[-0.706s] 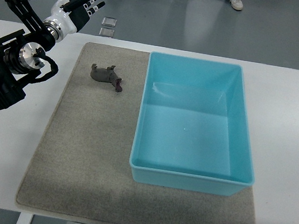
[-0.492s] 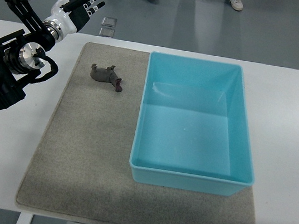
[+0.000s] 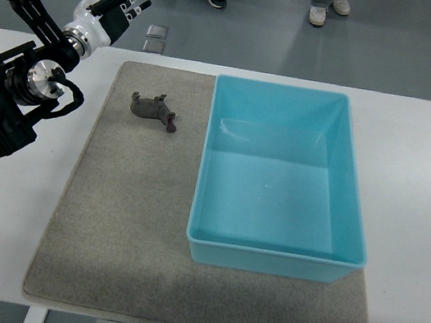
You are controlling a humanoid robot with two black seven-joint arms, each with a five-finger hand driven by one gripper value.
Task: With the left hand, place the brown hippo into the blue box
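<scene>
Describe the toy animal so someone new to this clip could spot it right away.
A grey mat covers much of the white table, with a blue box on its right part. On the mat's far left area, just left of the box, lies the brown hippo. It is the only small dark figure there, with a purplish snout.

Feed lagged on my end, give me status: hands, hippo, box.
Left hand open, empty, raised past the table's far left corner. Right arm out of view. Brown hippo on the grey mat, left of the blue box. Box empty. Path clear.
</scene>
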